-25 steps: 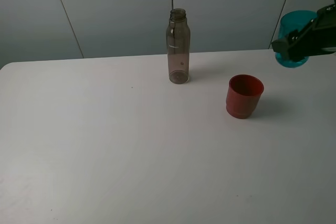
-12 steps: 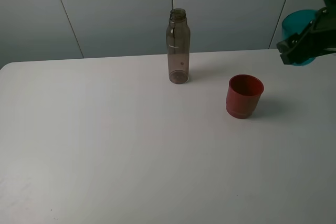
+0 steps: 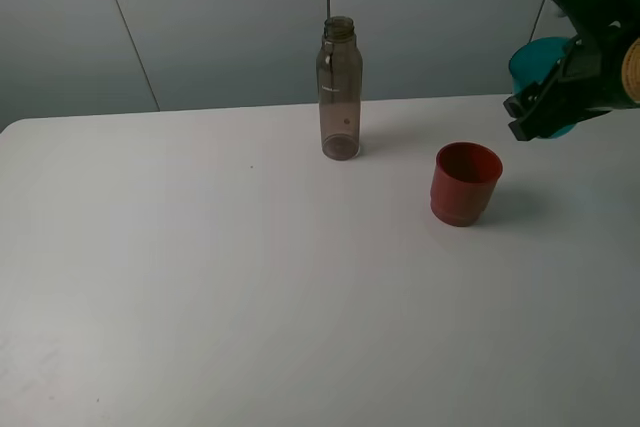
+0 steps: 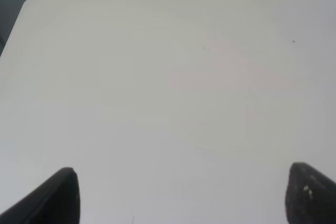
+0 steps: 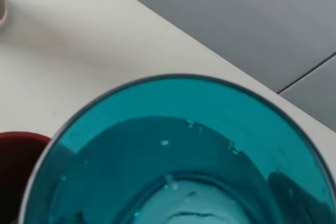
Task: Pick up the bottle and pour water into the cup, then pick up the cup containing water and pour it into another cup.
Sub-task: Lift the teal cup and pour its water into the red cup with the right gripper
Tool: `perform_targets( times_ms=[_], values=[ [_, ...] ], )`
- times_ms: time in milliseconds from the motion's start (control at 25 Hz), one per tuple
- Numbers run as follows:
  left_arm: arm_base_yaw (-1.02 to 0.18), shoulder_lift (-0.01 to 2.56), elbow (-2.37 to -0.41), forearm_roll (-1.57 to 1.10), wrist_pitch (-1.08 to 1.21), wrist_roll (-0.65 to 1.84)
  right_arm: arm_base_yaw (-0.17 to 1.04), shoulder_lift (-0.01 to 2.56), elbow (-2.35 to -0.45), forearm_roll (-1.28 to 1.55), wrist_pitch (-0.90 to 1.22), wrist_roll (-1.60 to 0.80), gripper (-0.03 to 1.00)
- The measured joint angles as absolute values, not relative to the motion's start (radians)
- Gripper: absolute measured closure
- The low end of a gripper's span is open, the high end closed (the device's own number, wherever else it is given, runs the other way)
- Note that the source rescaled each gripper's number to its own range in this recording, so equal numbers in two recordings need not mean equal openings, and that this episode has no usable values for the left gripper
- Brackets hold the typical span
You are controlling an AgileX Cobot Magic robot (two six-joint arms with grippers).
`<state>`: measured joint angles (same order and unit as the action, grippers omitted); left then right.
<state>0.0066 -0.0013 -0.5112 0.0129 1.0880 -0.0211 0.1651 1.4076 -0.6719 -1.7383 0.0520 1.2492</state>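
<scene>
The smoky-grey bottle [image 3: 340, 87] stands upright and uncapped at the back middle of the white table [image 3: 200, 277]. The red-orange cup [image 3: 466, 183] stands upright to its right. My right gripper [image 3: 548, 99] is shut on the teal cup [image 3: 538, 63] and holds it in the air, above and to the right of the red-orange cup. In the right wrist view the teal cup [image 5: 178, 156] fills the frame, with droplets inside, and the red-orange cup's rim [image 5: 16, 166] shows beside it. My left gripper [image 4: 186, 195] is open and empty over bare table, out of the exterior view.
A grey panelled wall [image 3: 200, 17] runs behind the table's back edge. The table's rounded far corner [image 4: 31, 3] shows in the left wrist view.
My right gripper, holding the teal cup, has shifted left toward the red-orange cup, and its wrist has turned. The bottle and red-orange cup have not moved.
</scene>
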Motion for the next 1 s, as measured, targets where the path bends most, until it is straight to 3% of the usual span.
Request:
perform_targets(
  times_ms=[1000],
  values=[
    [0.007, -0.001, -0.511, 0.013, 1.088, -0.023, 0.302, 1.518, -0.672, -1.738, 0.314, 0.978, 0.87]
  ],
)
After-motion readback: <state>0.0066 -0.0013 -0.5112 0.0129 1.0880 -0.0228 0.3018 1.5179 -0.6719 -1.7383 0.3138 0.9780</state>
